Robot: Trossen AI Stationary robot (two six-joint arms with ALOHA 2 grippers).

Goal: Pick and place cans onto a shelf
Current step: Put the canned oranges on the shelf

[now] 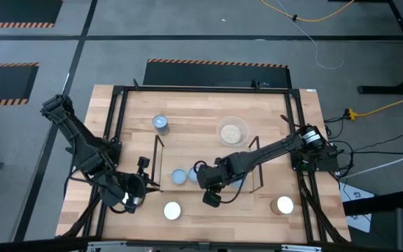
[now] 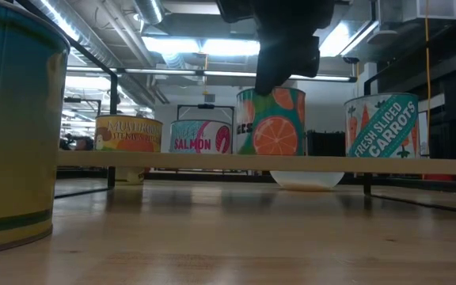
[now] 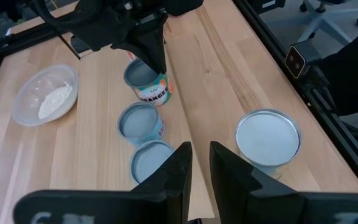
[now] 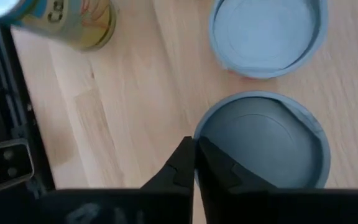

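Observation:
Four cans stand in a row on the shelf (image 1: 252, 164): an orange-labelled can (image 3: 153, 93), two blue-topped cans (image 3: 140, 121) (image 3: 151, 163) and a carrots can. My right gripper (image 4: 194, 163) is shut, and its tips stand over the rim of the orange-labelled can (image 4: 263, 143). That same gripper (image 2: 279, 75) hangs in front of the can's top in the low view. My left gripper (image 3: 201, 163) waits near the table's front left, narrowly open, with only bare wood between its fingers. A white-topped can (image 3: 267, 138) stands upright on the table beside it. My right gripper comes steeply from above, and its shut fingertips (image 3: 156, 59) meet the edge of the orange-labelled can's top (image 4: 211, 127). I cannot tell whether they touch the rim or stand just off it. The can stands upright on the shelf.
A clear dish (image 1: 233, 131) with pale contents sits at the far middle. One can (image 1: 161, 124) stands beyond the shelf's left end and another (image 1: 284, 205) at the front right. A black frame (image 1: 201, 89) edges the table.

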